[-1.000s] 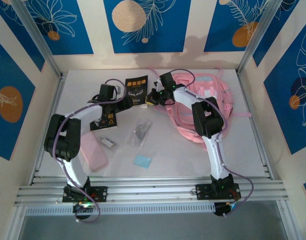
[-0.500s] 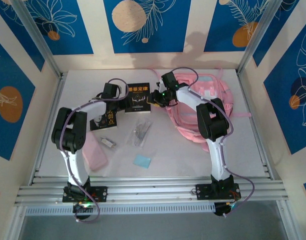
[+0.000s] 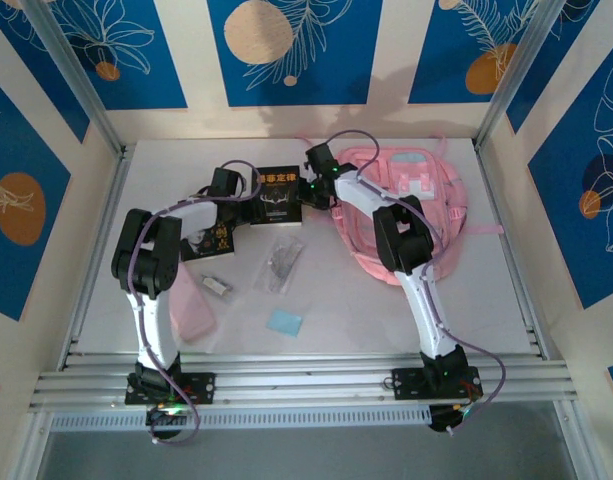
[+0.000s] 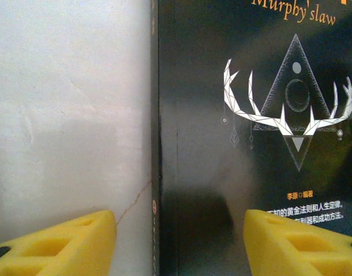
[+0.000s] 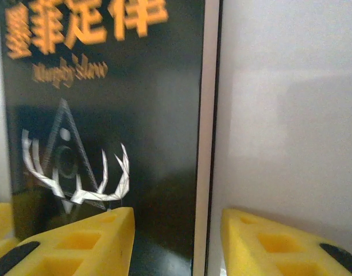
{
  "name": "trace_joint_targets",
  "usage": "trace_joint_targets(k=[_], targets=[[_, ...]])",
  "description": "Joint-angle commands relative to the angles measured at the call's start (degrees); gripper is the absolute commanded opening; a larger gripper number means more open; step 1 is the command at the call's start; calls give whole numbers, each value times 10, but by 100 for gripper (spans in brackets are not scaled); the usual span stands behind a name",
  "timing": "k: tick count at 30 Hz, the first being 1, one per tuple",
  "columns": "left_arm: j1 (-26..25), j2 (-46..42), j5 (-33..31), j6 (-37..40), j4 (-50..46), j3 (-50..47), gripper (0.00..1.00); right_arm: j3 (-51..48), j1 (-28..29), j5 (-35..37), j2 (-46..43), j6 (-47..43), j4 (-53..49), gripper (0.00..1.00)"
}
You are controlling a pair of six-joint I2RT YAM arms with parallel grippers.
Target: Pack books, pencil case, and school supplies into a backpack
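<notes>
Two arms are converging on one book, but biggest thing first: the pink backpack (image 3: 441, 205) lies flat at the back right of the table (image 3: 486, 300), with the right arm stretched across it, and from overhead I cannot tell whether its mouth is unzipped. Just left of it lies the antler-cover book (image 3: 278, 196), flat and face up, and that is where the action is. The left gripper (image 4: 178, 247) has its yellow pads apart with the spine edge running up between them. The right gripper (image 5: 176, 244) is also spread, straddling the opposite long edge, one pad over the cover and one over bare table. Neither has bitten down yet. My read is that a thin paperback lying flat gives nothing to pinch from above, so each side is lining up on an edge to pry or squeeze it up together. The second book (image 3: 218, 240) sits near the left arm's forearm, partly covered by it. Nearer the bases, the pencil case (image 3: 191, 308) lies beside the left arm, waiting. The clear plastic bag (image 3: 282, 262) rests mid-table, the light-blue pad (image 3: 284, 322) just in front of it, and the tiny clip (image 3: 216, 285) between bag and case, all unpacked and well apart from the backpack.
</notes>
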Motion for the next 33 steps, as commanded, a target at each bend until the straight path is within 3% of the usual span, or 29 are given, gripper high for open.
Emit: trace_joint_targets(k=[1, 6, 18, 20, 26, 33], targets=[[0, 22, 26, 3, -13, 4, 58, 22, 11, -13, 5, 1, -19, 44], [-1, 27, 30, 1, -14, 1, 53, -7, 15, -115, -26, 23, 44, 42], [-1, 24, 32, 0, -14, 5, 50, -11, 16, -153, -61, 46, 62, 40], [-1, 23, 33, 0, -16, 6, 50, -3, 15, -152, -51, 52, 54, 36], [-1, 11, 31, 0, -18, -2, 52, 0, 5, -148, -43, 71, 44, 3], [13, -37, 85, -36, 35, -26, 70, -12, -6, -188, -78, 62, 53, 0]])
